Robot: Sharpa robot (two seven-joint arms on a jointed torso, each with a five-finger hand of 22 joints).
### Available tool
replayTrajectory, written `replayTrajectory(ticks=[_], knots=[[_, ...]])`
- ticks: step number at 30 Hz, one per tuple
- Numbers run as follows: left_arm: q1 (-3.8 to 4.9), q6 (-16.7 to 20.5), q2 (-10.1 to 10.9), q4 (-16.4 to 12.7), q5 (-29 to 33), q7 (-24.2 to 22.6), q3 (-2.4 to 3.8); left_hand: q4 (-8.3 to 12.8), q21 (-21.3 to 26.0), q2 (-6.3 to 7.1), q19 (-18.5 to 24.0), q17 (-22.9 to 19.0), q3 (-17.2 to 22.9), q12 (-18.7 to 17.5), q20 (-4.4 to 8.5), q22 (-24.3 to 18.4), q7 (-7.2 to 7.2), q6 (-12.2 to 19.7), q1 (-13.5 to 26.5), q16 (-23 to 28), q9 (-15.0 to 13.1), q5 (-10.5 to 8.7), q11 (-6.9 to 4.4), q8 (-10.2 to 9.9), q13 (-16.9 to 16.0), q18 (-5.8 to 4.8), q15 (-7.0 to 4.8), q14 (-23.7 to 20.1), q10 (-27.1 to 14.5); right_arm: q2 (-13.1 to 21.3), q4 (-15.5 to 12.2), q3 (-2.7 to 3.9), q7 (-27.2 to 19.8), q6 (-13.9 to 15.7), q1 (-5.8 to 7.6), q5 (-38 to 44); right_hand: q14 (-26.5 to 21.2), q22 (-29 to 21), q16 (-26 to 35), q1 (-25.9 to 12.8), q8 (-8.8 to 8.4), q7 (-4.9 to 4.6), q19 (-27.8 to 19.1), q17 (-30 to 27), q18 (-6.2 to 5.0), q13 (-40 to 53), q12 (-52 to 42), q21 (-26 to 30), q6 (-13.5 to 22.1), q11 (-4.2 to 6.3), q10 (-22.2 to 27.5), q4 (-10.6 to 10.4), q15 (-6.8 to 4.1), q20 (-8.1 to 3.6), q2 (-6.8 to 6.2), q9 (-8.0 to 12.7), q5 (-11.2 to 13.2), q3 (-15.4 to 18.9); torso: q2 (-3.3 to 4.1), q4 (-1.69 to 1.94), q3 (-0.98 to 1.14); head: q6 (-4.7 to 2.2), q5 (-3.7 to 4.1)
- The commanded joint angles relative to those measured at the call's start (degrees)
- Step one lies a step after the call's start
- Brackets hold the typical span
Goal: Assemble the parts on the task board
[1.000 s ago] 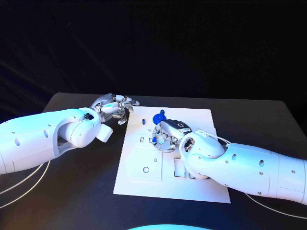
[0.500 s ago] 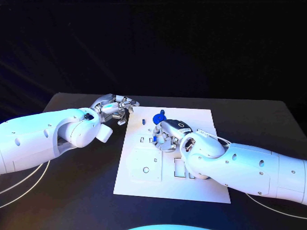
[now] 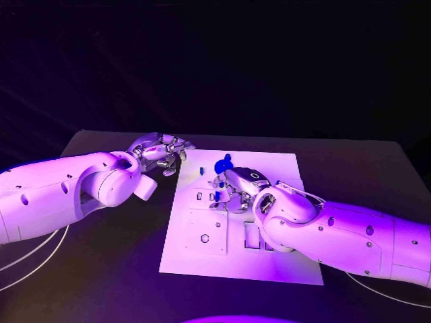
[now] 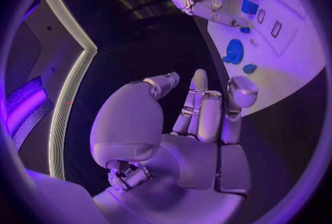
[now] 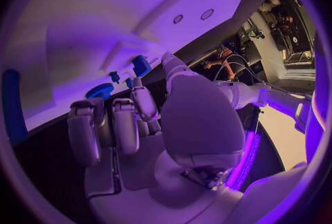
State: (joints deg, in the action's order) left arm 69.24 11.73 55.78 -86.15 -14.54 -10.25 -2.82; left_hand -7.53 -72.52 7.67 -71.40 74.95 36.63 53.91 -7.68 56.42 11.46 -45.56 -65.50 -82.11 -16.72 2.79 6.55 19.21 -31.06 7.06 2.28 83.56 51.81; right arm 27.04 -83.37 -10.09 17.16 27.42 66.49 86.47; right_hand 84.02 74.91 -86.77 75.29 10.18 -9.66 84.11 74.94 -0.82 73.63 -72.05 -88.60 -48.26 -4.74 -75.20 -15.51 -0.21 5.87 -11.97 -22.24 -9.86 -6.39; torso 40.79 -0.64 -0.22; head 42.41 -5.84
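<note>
Task board (image 3: 274,256): right hand (image 3: 233,188) over its middle, fingers curled, empty; left hand (image 3: 160,151) beside its corner, fingers apart, empty.

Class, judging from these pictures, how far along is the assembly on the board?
Early stage. Blue parts, such as the round gear, lie loose on the task board, and none looks clearly seated. The right hand works over the board's middle. The left hand waits empty off its edge. Most assembly remains.

Black table (image 3: 371,168) under white task board (image 3: 274,266)
</note>
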Motion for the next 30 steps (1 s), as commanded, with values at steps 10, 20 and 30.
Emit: replayTrajectory(ticks=[10,20,30], knots=[[0.08,-0.62,-0.68,0.23,-8.47,4.11,0.06,-0.96,-3.73,1.33,-3.61,6.2,-2.73,1.93,0.18,5.83,-0.37,0.97,-0.56,-2.92,0.21,0.04,-0.33,1.43,-0.08,-1.38,-0.19,2.44,1.66,5.83,-5.58,0.9,-10.75,8.78,2.37,-8.26,4.54,13.79,0.46,4.35,-0.43,-0.1,4.83,9.44,0.22,-0.52,0.17,1.03,0.23,-0.08,0.45,-1.03,0.58,0.37,1.52,0.88,-3.68,-0.1,-0.52,-0.46,-0.05,-0.49,0.06],[1.63,-9.46,-2.23,0.42,-23.43,19.65,0.38,-7.16,-7.28,1.67,-6.84,10.39,-11.0,12.56,2.47,11.57,-3.93,-0.83,1.13,-5.45,-9.68,0.23,-3.38,17.1,-11.27,-2.43,-2.77,4.69,9.57,15.11,-9.42,1.41,-14.71,4.39,7.86,-30.85,4.46,12.79,0.69,5.82,0.35,0.16,3.99,9.17,-0.24,-1.05,0.59,2.98,-0.77,0.19,0.97,-0.89,0.35,0.19,2.86,0.92,-5.25,-2.33,-1.71,-1.19,-0.06,-0.26,-0.73],[5.61,-24.63,-7.6,3.27,-36.47,37.15,0.61,-9.16,-7.5,0.14,-7.05,10.64,-14.11,13.88,3.01,11.99,-4.42,1.75,2.05,-5.54,-13.53,0.07,-3.82,20.61,-13.6,-2.54,-3.3,4.84,10.38,19.69,-8.45,1.44,-13.62,1.06,9.73,-36.52,4.4,12.56,0.83,5.49,0.31,0.12,3.81,8.98,-0.34,-1.46,1.01,3.42,-0.61,0.15,1.34,-1.0,0.36,0.18,2.89,0.99,-5.51,-2.45,-2.61,-1.29,0.24,-0.07,-1.6]])
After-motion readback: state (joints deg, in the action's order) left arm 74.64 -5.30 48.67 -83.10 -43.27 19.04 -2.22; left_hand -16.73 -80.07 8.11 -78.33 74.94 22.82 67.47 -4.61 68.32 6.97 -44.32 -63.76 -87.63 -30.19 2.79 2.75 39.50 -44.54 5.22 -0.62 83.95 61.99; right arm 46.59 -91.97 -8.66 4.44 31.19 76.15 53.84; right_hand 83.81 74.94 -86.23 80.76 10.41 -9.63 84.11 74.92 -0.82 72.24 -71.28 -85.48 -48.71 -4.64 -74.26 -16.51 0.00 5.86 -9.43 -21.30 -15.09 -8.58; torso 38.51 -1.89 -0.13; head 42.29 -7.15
